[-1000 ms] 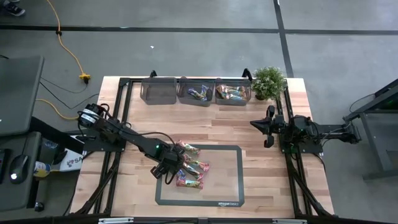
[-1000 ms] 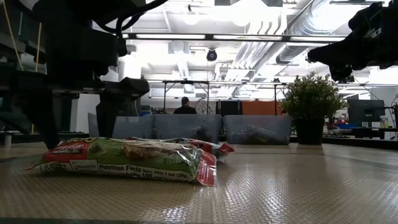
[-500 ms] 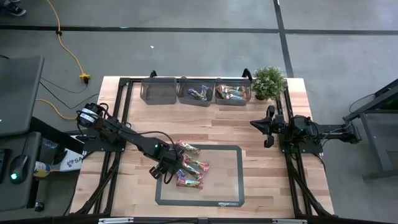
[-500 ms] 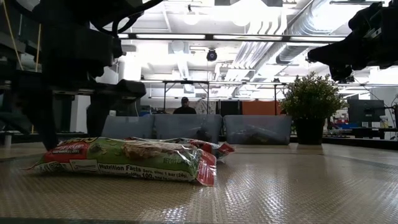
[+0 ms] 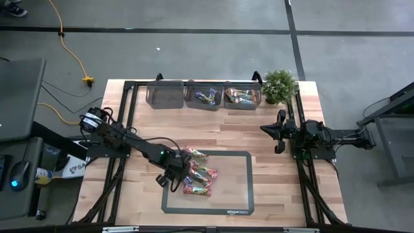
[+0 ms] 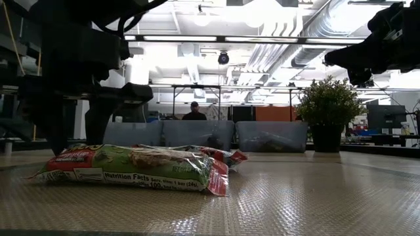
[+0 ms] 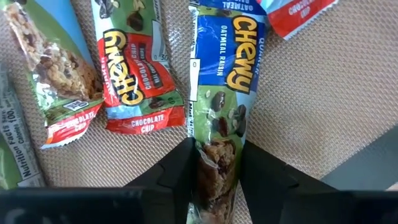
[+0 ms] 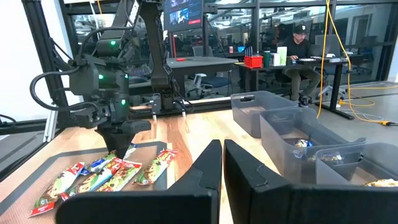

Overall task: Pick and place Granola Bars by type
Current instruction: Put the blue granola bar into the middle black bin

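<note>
Several granola bars lie in a loose cluster (image 5: 199, 173) on the left part of the grey-edged mat (image 5: 240, 194). My left gripper (image 5: 176, 178) points steeply down at the cluster's left side. In the left wrist view its two fingers stand on either side of a blue-green oatmeal raisin bar (image 7: 221, 93). Red-green chocolate chip bars (image 7: 127, 74) lie flat beside it. The low view shows the gripper (image 6: 75, 131) behind a green bar (image 6: 131, 167). My right gripper (image 5: 279, 133) waits shut at the table's right, level and well above the table. My left gripper pinches the blue-green bar between its two fingers, by the two long edges (image 7: 214, 171) near one end. The fingers (image 7: 177, 177) come from above, pointing steeply down, and lie across the bar. The bar lies flat on the mat.
Three grey bins stand in a row at the far edge: the left one (image 5: 165, 96), the middle one (image 5: 204, 96) and the right one (image 5: 242, 97); the last two hold bars. A potted plant (image 5: 279, 85) stands to their right. The mat's right half is bare.
My left gripper has stayed in place while its fingers have drawn together on either side of the blue-green bar. The bars have not moved.
</note>
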Robot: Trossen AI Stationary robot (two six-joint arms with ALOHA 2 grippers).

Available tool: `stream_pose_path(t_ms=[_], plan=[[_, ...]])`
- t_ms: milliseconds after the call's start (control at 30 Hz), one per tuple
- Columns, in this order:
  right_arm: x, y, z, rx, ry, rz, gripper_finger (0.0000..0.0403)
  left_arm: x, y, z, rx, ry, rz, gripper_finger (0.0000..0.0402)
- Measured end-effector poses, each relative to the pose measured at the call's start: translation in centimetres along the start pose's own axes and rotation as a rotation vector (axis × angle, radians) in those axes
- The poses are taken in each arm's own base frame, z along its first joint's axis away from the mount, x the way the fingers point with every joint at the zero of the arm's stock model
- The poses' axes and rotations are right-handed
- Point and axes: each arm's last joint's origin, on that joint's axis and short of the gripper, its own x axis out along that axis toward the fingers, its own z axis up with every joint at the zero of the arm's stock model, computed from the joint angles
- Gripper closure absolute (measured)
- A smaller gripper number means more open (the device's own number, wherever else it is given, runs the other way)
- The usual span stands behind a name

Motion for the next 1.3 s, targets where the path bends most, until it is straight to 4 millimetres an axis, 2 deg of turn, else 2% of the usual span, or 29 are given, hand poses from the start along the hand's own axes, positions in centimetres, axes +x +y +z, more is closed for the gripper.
stream_pose_path(t_ms=[500, 933, 1133, 1300], plan=[[0.0, 0.0, 0.0, 0.0, 0.0, 0.0, 0.0402, -0.8, 0.2, 0.2, -0.091, -0.007, 0.065, 0.0323], [0.0, 0.0, 0.0, 0.0, 0.0, 0.0, 0.0402, -4.0, 1.2, 2.6, -0.127, 0.002, 0.047, 0.0324], [0.0, 0.0, 0.0, 0.0, 0.0, 0.0, 0.0402, -5.8, 1.6, 4.2, -0.126, -0.083, 0.003, 0.0324], [0.0, 0.0, 0.0, 0.0, 0.001, 0.0, 0.0402, -7.9, 2.8, 5.8, -0.14, -0.203, 0.044, 0.0324]])
